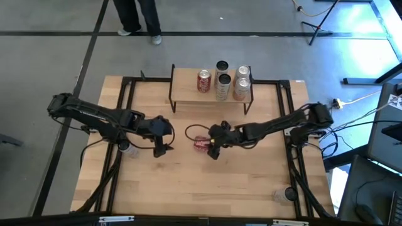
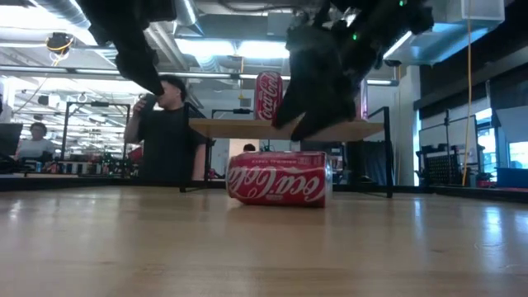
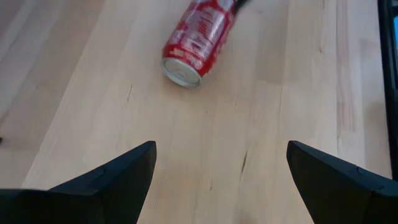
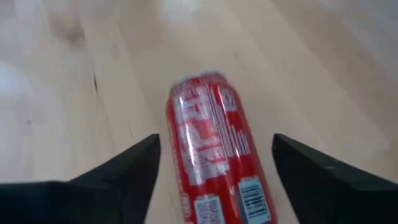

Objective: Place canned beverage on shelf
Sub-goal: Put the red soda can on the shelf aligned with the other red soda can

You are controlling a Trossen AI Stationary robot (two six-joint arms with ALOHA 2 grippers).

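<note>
A red Coca-Cola can lies on its side on the wooden tabletop, near the middle; it also shows in the low view. My right gripper is open and hovers just above the can. In the right wrist view its fingers stand on either side of the can without touching it. My left gripper is open and empty to the left of the can. The shelf stands at the table's far side and carries several upright cans, one of them red.
Black frame rails run along the table's left and right sides. A silvery can lies near the front right corner. A person stands beyond the table's far edge. Bare wood lies between the can and the shelf.
</note>
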